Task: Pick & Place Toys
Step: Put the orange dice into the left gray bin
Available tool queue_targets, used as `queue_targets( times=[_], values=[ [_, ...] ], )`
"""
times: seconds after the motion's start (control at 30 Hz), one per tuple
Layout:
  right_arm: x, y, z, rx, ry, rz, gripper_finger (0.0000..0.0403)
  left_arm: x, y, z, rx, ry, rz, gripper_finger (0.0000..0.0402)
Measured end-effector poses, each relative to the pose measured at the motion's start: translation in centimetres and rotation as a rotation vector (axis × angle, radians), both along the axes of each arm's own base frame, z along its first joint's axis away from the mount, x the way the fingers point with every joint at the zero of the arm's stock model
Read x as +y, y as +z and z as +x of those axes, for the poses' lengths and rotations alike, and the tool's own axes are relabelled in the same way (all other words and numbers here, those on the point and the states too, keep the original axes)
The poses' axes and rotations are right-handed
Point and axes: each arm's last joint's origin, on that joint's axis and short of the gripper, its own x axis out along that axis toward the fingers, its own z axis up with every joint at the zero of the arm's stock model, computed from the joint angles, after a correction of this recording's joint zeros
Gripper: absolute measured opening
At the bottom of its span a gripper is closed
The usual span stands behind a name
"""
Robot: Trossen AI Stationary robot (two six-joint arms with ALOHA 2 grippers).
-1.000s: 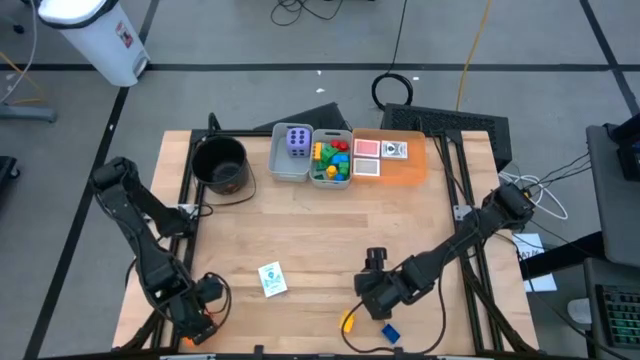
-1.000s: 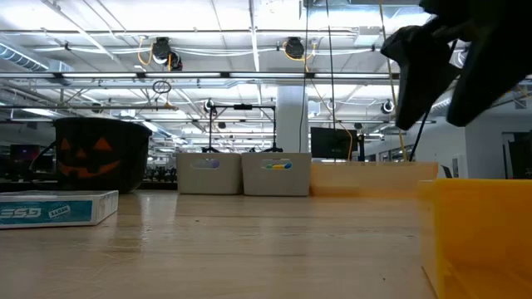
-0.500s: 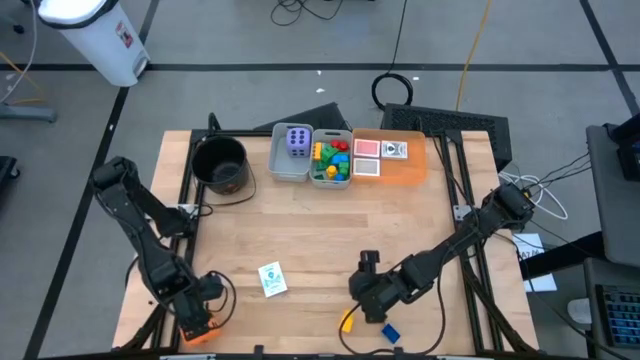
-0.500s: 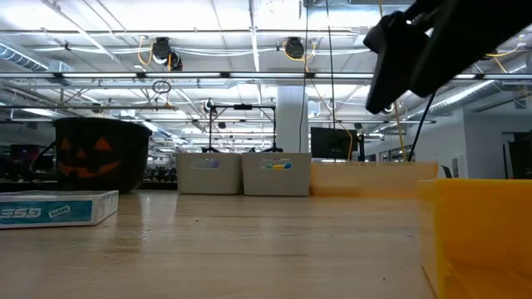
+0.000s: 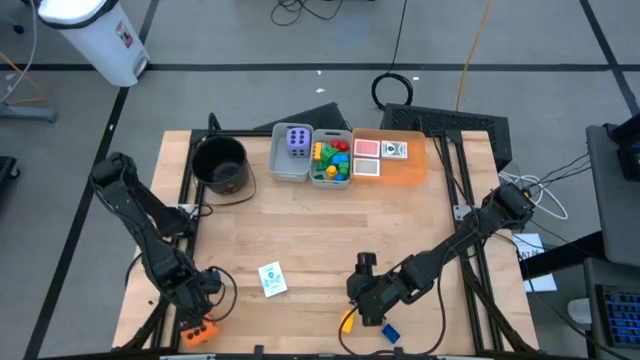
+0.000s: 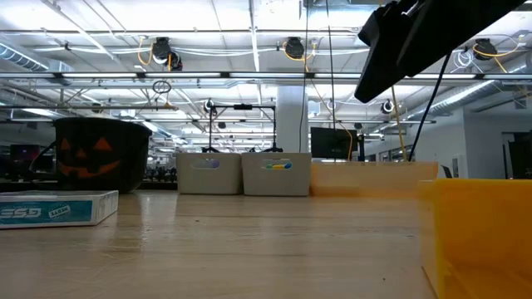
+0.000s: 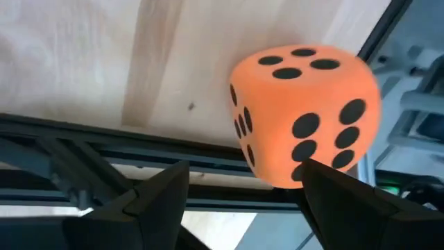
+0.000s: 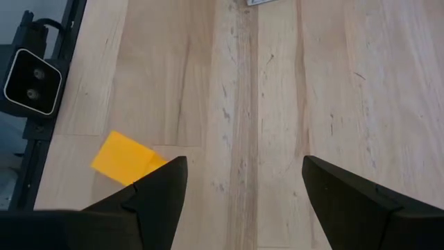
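An orange dotted die (image 7: 305, 114) rests on the wood at the table's near left corner (image 5: 197, 331). My left gripper (image 7: 246, 201) hangs open just above and on the far side of it (image 5: 190, 298), touching nothing. My right gripper (image 5: 365, 295) is open over the near middle of the table. Below it lie a yellow brick (image 8: 128, 158) and, closer to the near edge, a blue brick (image 5: 390, 331). A picture card (image 5: 271, 278) lies flat between the two arms. The low view shows the yellow brick (image 6: 478, 237) close up at the right.
Along the far edge stand a black pumpkin bucket (image 5: 222, 165), a grey bin (image 5: 278, 165) with a purple die (image 5: 298, 141), a grey bin of coloured bricks (image 5: 331, 160) and an orange tray (image 5: 415, 165) with cards. Bare wood lies between them and the arms.
My left gripper has drawn back from the near left corner toward the far edge, sinking a little and rolling at the wrist, so the orange die now shows whole. My right gripper has tipped up somewhat; in the low view it climbs and shifts left.
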Motion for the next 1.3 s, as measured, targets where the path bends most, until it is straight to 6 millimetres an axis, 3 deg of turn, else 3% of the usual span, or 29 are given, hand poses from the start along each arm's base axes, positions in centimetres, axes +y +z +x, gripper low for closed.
queue_targets(
  times=[0.23,0.4,0.6,1.3],
  values=[
    [-0.4,0.0,0.3,0.003,-0.045,0.027,0.0274,2.4,1.9,-1.5,-0.136,0.119,-0.131,0.0282],
    [-1.2,0.0,0.8,0.002,-0.076,0.032,0.0274,3.0,1.4,-2.4,-0.196,0.199,-0.233,0.0282],
    [-2.0,0.0,1.3,-0.003,-0.103,0.036,0.0274,1.7,0.0,-2.6,-0.209,0.192,-0.309,0.0282],
    [-3.4,0.4,2.6,-0.055,-0.139,0.094,0.0274,-0.8,-2.7,-2.4,-0.275,0.079,-0.199,0.0282]
  ],
)
